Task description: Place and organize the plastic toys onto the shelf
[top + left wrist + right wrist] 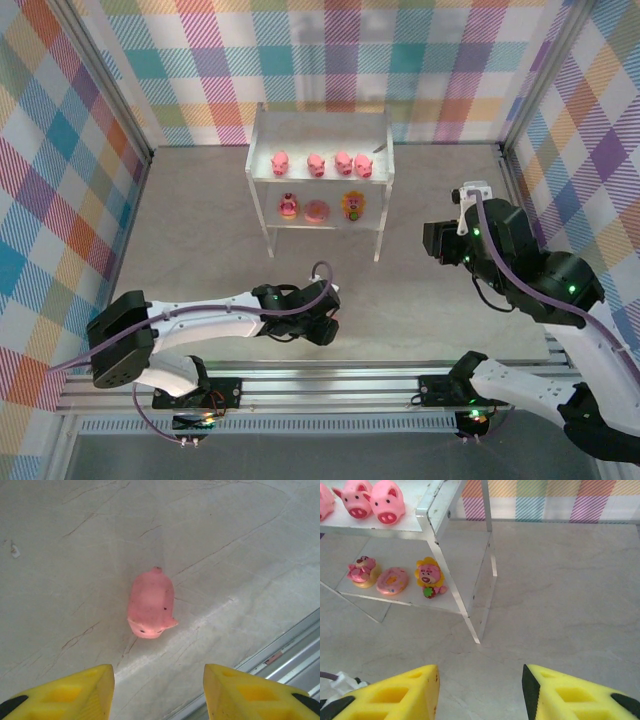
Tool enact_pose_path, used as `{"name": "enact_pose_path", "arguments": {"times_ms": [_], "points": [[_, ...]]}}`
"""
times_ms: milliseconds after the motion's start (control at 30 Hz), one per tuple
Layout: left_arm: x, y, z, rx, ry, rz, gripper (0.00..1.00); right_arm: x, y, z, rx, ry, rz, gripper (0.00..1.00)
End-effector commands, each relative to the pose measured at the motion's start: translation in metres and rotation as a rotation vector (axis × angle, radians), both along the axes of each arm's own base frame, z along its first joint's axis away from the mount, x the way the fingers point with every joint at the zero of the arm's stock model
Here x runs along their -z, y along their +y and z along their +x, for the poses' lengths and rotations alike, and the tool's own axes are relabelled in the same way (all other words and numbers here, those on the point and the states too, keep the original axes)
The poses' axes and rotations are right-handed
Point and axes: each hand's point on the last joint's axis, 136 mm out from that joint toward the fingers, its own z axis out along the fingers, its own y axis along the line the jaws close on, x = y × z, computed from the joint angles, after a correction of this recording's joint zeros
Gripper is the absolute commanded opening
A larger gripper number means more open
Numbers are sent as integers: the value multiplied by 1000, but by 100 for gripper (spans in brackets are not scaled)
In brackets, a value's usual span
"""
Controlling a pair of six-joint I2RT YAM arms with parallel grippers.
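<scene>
Partly spread, empty left hand (159, 692) near pig (151, 605)

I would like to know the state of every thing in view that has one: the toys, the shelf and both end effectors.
Loose pig: on the table, not gripped.
Left end effector: open, empty, near the loose pig.
Right end effector: open, empty.
Four pigs: in a row on the top tier.
Pink-red figure: on the lower tier.
Donut: on the lower tier.
Yellow figure: on the lower tier.
Shelf: upright, holding seven toys.
</scene>
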Motion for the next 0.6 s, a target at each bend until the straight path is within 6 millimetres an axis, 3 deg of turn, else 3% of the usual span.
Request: {"name": "enact_pose_path", "arguments": {"times_ms": [0, 300, 567], "points": [[2, -10, 6, 59, -37, 37, 50, -7, 0, -1, -11, -30, 20, 49], [15, -18, 14, 122, -57, 116, 50, -6, 3, -1, -26, -21, 22, 49], [27, -12, 16, 139, -36, 166, 47, -7, 5, 1, -26, -23, 18, 49]]}}
